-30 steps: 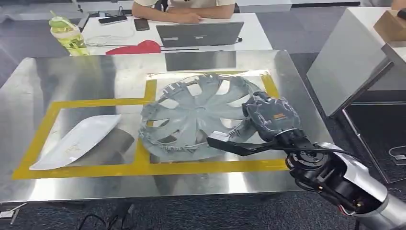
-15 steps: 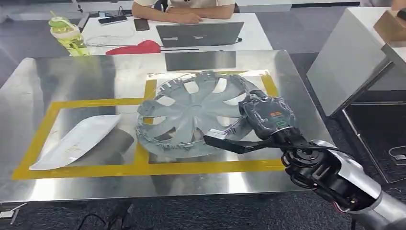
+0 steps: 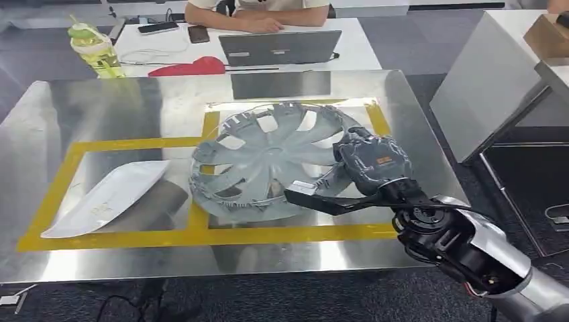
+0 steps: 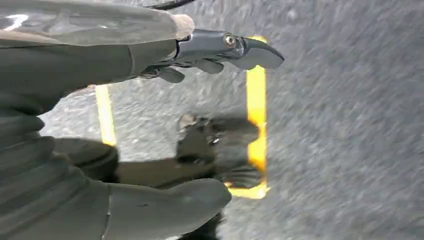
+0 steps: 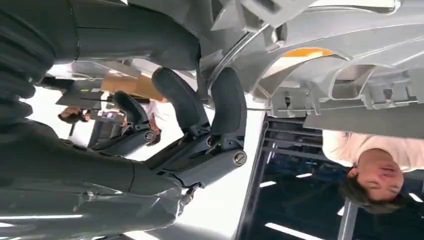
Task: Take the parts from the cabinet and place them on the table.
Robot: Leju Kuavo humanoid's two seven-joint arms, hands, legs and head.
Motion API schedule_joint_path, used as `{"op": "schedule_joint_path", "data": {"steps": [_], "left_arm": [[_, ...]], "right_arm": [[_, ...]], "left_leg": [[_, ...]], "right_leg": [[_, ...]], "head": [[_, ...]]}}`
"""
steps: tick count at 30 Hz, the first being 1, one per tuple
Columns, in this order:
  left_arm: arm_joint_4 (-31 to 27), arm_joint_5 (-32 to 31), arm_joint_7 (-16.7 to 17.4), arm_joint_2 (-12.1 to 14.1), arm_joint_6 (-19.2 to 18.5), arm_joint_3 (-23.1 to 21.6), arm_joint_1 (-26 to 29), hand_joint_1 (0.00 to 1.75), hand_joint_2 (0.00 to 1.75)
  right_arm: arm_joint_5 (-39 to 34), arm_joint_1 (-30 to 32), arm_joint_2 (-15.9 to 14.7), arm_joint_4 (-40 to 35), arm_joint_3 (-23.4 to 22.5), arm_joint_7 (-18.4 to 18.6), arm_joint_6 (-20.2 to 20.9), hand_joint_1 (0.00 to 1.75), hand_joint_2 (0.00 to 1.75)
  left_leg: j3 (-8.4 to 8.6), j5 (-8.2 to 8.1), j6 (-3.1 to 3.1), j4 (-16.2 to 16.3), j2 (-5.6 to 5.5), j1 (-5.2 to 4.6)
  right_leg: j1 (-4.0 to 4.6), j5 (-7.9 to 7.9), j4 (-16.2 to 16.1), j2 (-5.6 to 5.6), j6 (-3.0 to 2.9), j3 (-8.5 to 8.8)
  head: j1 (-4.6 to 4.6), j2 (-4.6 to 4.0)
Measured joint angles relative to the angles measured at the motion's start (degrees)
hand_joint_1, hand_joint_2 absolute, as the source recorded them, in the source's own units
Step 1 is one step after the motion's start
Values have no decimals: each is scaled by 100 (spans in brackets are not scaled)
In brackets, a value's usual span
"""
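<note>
A grey spoked wheel cover [image 3: 268, 161] lies inner side up, tilted, on the steel table's [image 3: 87, 100] yellow-taped area.

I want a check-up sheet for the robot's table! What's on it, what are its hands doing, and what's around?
Surface: shiny metal table marked with yellow tape rectangles.
Job's things: grey wheel cover in the tape box nearer the right arm, tilted, its rim by the right hand raised; white curved part lies flat in the other box.
Clutter: nothing seen on the metal table.
Hands: right hand grips the wheel cover's rim; left hand holds nothing, fingers apart, above grey floor.
Cables: thin white cable on the far desk.
Surroundings: person seated at a white desk with laptop, green bottle, phones; grey cabinet beside.
</note>
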Motion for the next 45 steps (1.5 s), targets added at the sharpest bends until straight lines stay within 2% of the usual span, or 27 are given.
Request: {"op": "schedule_joint_path", "data": {"steps": [6, 11, 12, 25, 26, 31, 38, 45], "left_arm": [[0, 24, 107, 0, -190, 144, -13, 0, 175], [0, 24, 127, 4, -210, 236, -13, 0, 175], [0, 24, 142, 4, -212, 245, -14, 0, 175], [0, 13, 341, 7, -70, 273, 10, 0, 175], [0, 13, 341, 7, -70, 275, 11, 0, 0], [0, -9, 422, 4, -111, 282, 13, 0, 0], [0, -247, 844, -7, -621, 275, 84, 0, 0], [0, -358, 938, -37, -675, 243, 124, 0, 0]], "right_arm": [[0, 2, 15, 26, 0, -20, -2, 175, 175], [0, 3, 24, 42, 0, -26, -18, 175, 175], [0, 3, 26, 42, 0, -26, -17, 0, 0], [-2, -14, 61, 42, -15, -44, -103, 0, 0], [-2, -14, 61, 42, -15, -44, -103, 0, 0], [-2, -15, 63, 42, -17, -44, -103, 0, 0], [-2, -15, 63, 42, -17, -61, -109, 0, 0], [-2, -14, 63, 42, -20, -57, -101, 0, 0]], "left_leg": [[0, 0, 0, 0, 0, 0], [-1, 0, 0, 0, 0, 0], [-1, 0, 0, 0, 0, 0], [3, 0, 0, 0, 1, 0], [4, 1, 0, 0, 1, 0], [4, 1, 0, 0, 0, 0], [5, 0, 0, 0, 0, 0], [6, 0, 0, 0, 0, 0]], "right_leg": [[0, 0, 0, 0, 0, 0], [0, 0, 0, 0, 0, 0], [0, 0, 0, 0, 0, 0], [0, 0, 0, 1, 0, 4], [0, 0, 0, 1, 0, 4], [0, 0, 0, 0, 0, 5], [0, 0, 0, 1, 0, 6], [0, 0, -1, 0, 0, 7]], "head": [[0, 0], [0, 0], [-2, 0], [-2, 0], [-2, 0], [-2, 0], [0, 0], [0, 0]]}}
